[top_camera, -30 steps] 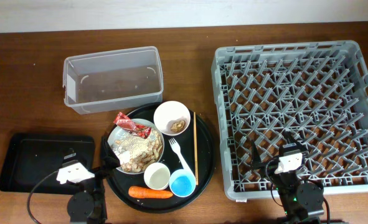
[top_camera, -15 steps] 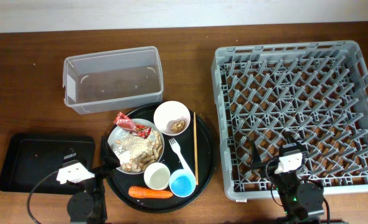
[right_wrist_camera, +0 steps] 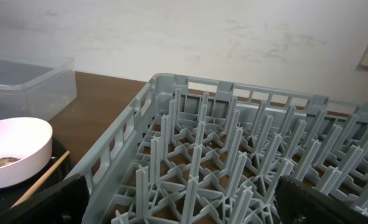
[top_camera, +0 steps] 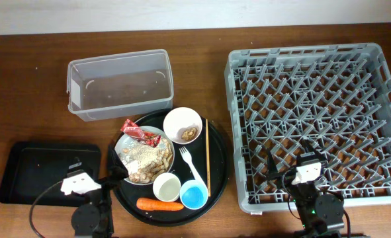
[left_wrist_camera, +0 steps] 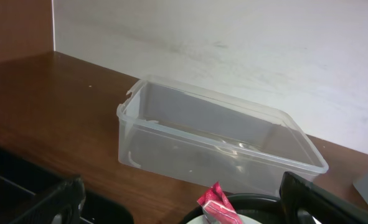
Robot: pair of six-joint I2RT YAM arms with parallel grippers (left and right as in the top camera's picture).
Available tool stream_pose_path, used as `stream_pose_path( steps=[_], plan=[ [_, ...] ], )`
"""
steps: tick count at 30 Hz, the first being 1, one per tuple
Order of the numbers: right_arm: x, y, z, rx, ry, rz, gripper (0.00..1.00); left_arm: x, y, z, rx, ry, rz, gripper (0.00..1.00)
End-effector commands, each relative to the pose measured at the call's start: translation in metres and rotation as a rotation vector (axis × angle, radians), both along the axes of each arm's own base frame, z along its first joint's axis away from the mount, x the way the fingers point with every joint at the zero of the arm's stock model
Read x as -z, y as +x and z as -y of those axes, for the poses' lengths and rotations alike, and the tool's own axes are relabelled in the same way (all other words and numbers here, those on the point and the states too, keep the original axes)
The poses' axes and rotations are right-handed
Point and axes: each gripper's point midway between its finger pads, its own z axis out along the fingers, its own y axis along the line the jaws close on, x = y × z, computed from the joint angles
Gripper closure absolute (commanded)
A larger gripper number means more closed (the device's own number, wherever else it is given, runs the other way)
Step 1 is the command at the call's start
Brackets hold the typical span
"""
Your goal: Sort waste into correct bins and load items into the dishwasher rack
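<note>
Jaws L & R both spread wide, nothing held; L looks at clear tub point(left_wrist_camera: 215, 146), R at rack point(right_wrist_camera: 196, 143).

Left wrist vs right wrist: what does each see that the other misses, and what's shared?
Left wrist only: the red snack wrapper at the bottom edge and a corner of the shallow black tray, lower left. Right wrist only: the white bowl holding brown scraps, the chopstick beside it. Both: the clear tub, whole on the left wrist, just a corner on the right; the dishwasher rack, filling most of the right frame, just a corner at the left wrist's right edge; also the wooden table and pale wall.
</note>
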Motion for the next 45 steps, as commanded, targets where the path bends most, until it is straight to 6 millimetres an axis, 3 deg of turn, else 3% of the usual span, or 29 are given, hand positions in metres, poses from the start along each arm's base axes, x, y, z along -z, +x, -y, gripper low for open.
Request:
stream_pose_path(
  steps=[1, 2, 3, 4, 5, 7, 9, 10, 12, 14, 15, 17, 19, 23, 25, 26, 27, 30, 31, 32, 33, 35, 43, 45],
  plan=[
    [-0.002, -0.001, -0.006, -0.033, 0.046, 0.008, 0.02, -0.001, 0.003, 0.038, 0.223, -0.008, 0.006, 0.01],
    [-0.015, -0.003, -0.014, -0.083, 0.111, 0.037, 0.02, -0.008, 0.003, 0.050, 0.288, -0.009, 0.029, 0.01],
    [-0.043, -0.008, -0.020, -0.127, 0.174, 0.097, 0.02, -0.027, -0.002, 0.063, 0.366, -0.007, 0.068, 0.01],
    [-0.077, -0.016, -0.021, -0.138, 0.214, 0.148, 0.02, -0.055, -0.008, 0.065, 0.378, 0.000, 0.112, 0.01],
    [-0.098, -0.022, -0.020, -0.140, 0.220, 0.163, 0.02, -0.072, -0.012, 0.064, 0.378, 0.001, 0.116, 0.01],
    [-0.136, -0.029, -0.019, -0.128, 0.214, 0.046, 0.02, -0.103, -0.015, 0.064, 0.378, -0.016, 0.009, 0.01],
    [-0.148, -0.018, -0.020, -0.101, 0.199, -0.204, 0.02, -0.150, -0.001, 0.071, 0.415, -0.030, -0.064, 0.01],
    [-0.157, -0.003, -0.022, -0.084, 0.189, -0.362, 0.02, -0.170, 0.016, 0.077, 0.441, -0.059, -0.205, 0.01],
    [-0.163, 0.010, -0.024, -0.062, 0.175, -0.546, 0.02, -0.173, 0.036, 0.088, 0.494, -0.121, -0.441, 0.01],
    [-0.163, 0.021, -0.030, -0.074, 0.175, -0.693, 0.02, -0.159, 0.051, 0.098, 0.534, -0.187, -0.640, 0.01],
    [-0.157, 0.025, -0.038, -0.107, 0.188, -0.770, 0.02, -0.142, 0.056, 0.105, 0.563, -0.232, -0.747, 0.01],
    [-0.148, 0.030, -0.043, -0.128, 0.198, -0.818, 0.02, -0.118, 0.055, 0.123, 0.659, -0.328, -0.868, 0.01],
    [-0.142, 0.029, -0.043, -0.125, 0.197, -0.850, 0.02, -0.104, 0.056, 0.124, 0.653, -0.350, -0.933, 0.01],
    [-0.138, 0.020, -0.054, -0.183, 0.229, -0.897, 0.02, -0.084, 0.045, 0.138, 0.654, -0.108, -1.015, 0.01],
    [-0.135, 0.017, -0.053, -0.164, 0.246, -0.923, 0.02, -0.070, 0.042, 0.186, 0.767, 0.017, -1.042, 0.01],
    [-0.131, 0.015, -0.047, -0.098, 0.292, -0.957, 0.02, -0.060, 0.037, 0.191, 0.765, 0.057, -1.086, 0.01],
    [-0.124, 0.012, -0.037, -0.002, 0.321, -0.993, 0.02, -0.047, 0.025, 0.190, 0.734, 0.104, -1.168, 0.01],
    [-0.117, 0.004, -0.029, 0.054, 0.312, -1.031, 0.02, -0.017, -0.005, 0.130, 0.366, 0.186, -1.396, 0.01],
    [-0.117, 0.005, -0.029, 0.054, 0.312, -1.030, 0.02, -0.012, -0.009, 0.129, 0.371, 0.159, -1.422, 0.05],
    [-0.116, 0.004, -0.029, 0.054, 0.311, -1.033, 0.02, 0.008, -0.022, 0.135, 0.414, 0.078, -1.493, 0.18],
    [-0.115, 0.002, -0.029, 0.056, 0.310, -1.042, 0.02, 0.025, -0.030, 0.131, 0.390, 0.064, -1.535, 0.25],
    [-0.113, -0.002, -0.029, 0.060, 0.308, -1.059, 0.02, 0.063, -0.051, 0.128, 0.337, -0.002, -1.615, 0.48],
    [-0.113, -0.002, -0.029, 0.061, 0.307, -1.063, 0.02, 0.107, -0.061, 0.138, 0.408, -0.059, -1.616, 0.53],
    [-0.113, -0.002, -0.029, 0.061, 0.307, -1.063, 0.02, 0.111, -0.058, 0.140, 0.414, -0.062, -1.595, 0.77]
  ],
)
